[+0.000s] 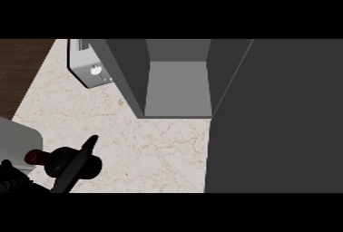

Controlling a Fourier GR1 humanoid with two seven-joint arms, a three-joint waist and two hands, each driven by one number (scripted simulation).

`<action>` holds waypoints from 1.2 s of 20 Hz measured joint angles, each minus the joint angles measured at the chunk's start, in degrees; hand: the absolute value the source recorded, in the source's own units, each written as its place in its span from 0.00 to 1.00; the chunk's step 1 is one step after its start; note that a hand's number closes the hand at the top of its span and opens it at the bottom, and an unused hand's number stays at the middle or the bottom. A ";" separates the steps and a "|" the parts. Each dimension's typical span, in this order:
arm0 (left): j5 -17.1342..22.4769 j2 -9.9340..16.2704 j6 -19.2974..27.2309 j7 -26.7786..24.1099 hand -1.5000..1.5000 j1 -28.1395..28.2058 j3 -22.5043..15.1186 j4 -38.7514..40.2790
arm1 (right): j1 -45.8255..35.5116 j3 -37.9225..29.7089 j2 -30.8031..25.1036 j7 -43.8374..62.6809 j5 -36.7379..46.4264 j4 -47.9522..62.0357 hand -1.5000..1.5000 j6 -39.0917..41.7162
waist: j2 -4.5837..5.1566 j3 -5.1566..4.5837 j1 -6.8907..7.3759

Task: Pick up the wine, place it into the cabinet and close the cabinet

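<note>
Left hand [72, 165] curls round the wine bottle [67, 159] on the marble counter [154, 145], before the open grey cabinet [175, 90].

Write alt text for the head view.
The left hand, its fingers across a dark wine bottle, shows at lower left on a marble counter. An open grey cabinet stands ahead, its door at right.
</note>
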 measured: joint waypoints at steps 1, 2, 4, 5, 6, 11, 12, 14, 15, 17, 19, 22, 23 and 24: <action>1.67 0.84 0.97 -0.99 0.00 -0.04 0.02 0.95 | -0.55 0.13 0.05 0.45 -0.11 -0.04 0.00 -0.26 | 0.00 0.01 -0.01; 3.94 2.33 1.83 -1.71 0.00 0.32 0.15 1.02 | -0.66 0.33 0.18 0.46 -0.05 -0.03 0.00 -0.34 | 0.00 -0.01 0.02; 6.09 2.95 3.65 -3.69 0.00 1.72 -0.84 1.55 | -0.11 0.48 0.34 0.15 -0.01 -0.06 0.00 0.01 | -0.02 -0.02 0.03; 7.26 3.51 4.56 -4.72 0.00 3.29 -1.94 1.04 | 0.03 0.65 0.41 0.15 0.02 -0.11 0.00 0.07 | -0.04 -0.01 0.07; 8.90 4.19 5.31 -5.44 0.00 2.68 -1.86 2.12 | 0.13 0.48 0.56 -0.61 -0.04 0.57 0.00 0.48 | -0.04 -0.02 0.06; 17.99 7.87 9.06 -10.78 0.00 3.12 -4.31 4.67 | -0.04 2.23 1.61 0.23 1.32 -0.28 0.00 -0.54 | -0.09 -0.08 0.18; 19.56 7.97 9.50 -11.97 0.00 2.83 -4.57 5.45 | -0.01 2.52 1.71 0.28 1.46 -0.42 0.00 -0.60 | -0.11 -0.09 0.19; 22.63 8.28 10.24 -14.41 0.00 2.63 -5.07 6.27 | 0.37 3.04 2.03 -0.17 2.02 -0.47 0.00 -0.52 | -0.14 -0.11 0.25; 24.06 8.46 10.53 -15.45 0.00 2.71 -5.32 6.28 | 0.97 3.65 2.28 -0.13 2.32 -0.79 0.00 -0.61 | -0.16 -0.12 0.25; 26.65 8.48 11.03 -17.85 0.00 3.07 -6.00 6.58 | 0.62 3.47 2.20 0.48 2.41 -0.86 0.00 -1.00 | -0.20 -0.14 0.35; 28.93 8.30 11.41 -19.91 0.00 3.44 -6.57 6.87 | 0.65 4.36 2.66 0.07 3.42 -0.90 0.00 -1.29 | -0.25 -0.18 0.47; 32.71 8.09 11.38 -22.48 0.00 2.50 -5.90 7.69 | 0.46 3.89 2.27 0.49 3.34 -0.99 0.00 -1.11 | -0.27 -0.19 0.51; 33.71 7.63 11.29 -23.56 0.00 2.29 -5.65 8.19 | 0.47 4.18 2.38 0.45 3.65 -1.01 0.00 -1.22 | -0.29 -0.22 0.56; 34.87 7.03 11.04 -24.43 0.00 1.43 -4.94 9.24 | 0.43 3.73 2.25 0.16 3.61 -0.92 0.00 -1.06 | -0.28 -0.23 0.54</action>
